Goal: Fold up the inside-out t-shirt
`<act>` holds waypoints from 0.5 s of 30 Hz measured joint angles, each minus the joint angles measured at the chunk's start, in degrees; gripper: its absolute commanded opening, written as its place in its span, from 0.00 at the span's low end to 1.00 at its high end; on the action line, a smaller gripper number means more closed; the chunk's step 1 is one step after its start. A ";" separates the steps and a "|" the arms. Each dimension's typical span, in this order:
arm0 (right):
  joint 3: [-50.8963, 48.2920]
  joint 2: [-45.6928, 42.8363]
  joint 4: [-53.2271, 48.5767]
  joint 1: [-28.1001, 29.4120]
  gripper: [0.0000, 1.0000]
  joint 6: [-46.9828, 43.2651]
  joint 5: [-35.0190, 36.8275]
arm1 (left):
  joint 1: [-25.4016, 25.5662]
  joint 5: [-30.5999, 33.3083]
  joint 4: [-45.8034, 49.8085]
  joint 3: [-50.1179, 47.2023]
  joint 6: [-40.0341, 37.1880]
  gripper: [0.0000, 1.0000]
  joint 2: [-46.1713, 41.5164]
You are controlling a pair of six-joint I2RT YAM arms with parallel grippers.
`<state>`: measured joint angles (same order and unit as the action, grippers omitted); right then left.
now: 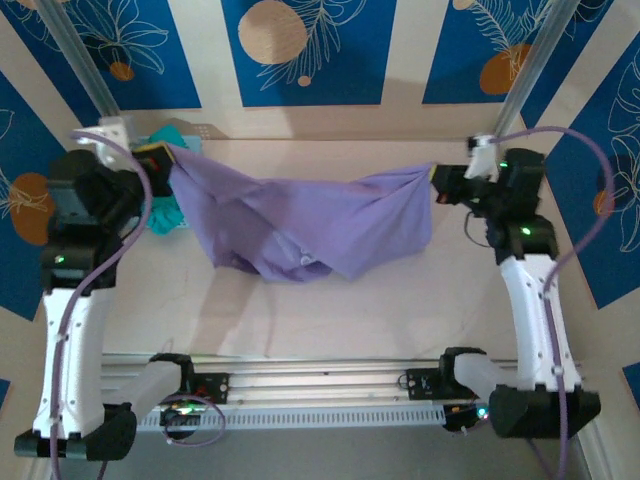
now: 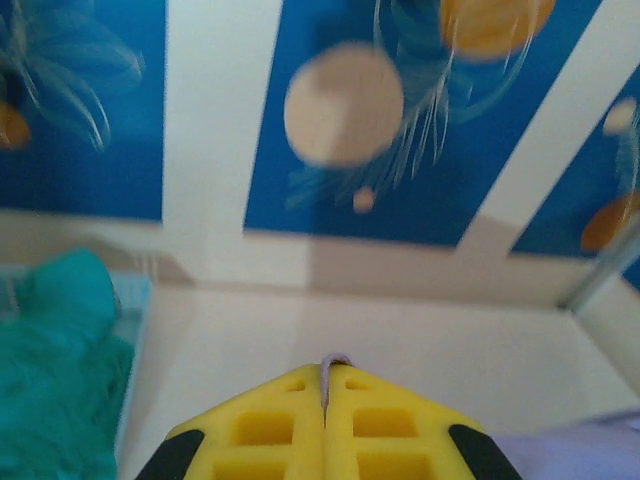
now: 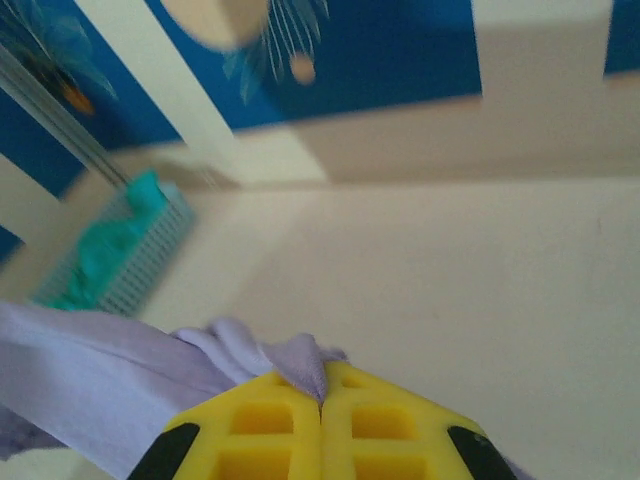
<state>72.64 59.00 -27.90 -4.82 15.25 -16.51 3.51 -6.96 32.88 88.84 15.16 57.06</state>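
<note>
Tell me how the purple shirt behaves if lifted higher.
Probably floppy: the shirt sags between the left gripper and right gripper. Likely light, as small pinches hold it up. It may slip; little cloth shows above the left fingers.

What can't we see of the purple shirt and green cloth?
- Top view: the t-shirt hangs bunched, sleeves and neck lost in folds.
- Top view: the left arm covers part of the green cloth.
- Left wrist view: the left gripper hides most of its pinched cloth.
</note>
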 measured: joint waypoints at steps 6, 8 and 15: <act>6.91 -7.32 -0.28 -10.40 0.00 5.31 -9.11 | -0.13 7.72 3.69 21.07 -1.22 0.00 1.20; 8.07 -8.98 -0.37 -11.39 0.00 6.36 -9.81 | -0.13 10.21 4.07 24.83 -2.34 0.00 1.14; 6.03 -4.83 3.13 -11.67 0.00 11.17 -11.65 | -0.26 13.51 2.67 22.97 -5.29 0.00 8.28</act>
<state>78.67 54.17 -24.77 -16.49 26.41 -28.16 3.25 6.55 35.55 111.81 9.87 65.34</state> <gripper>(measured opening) 0.041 0.039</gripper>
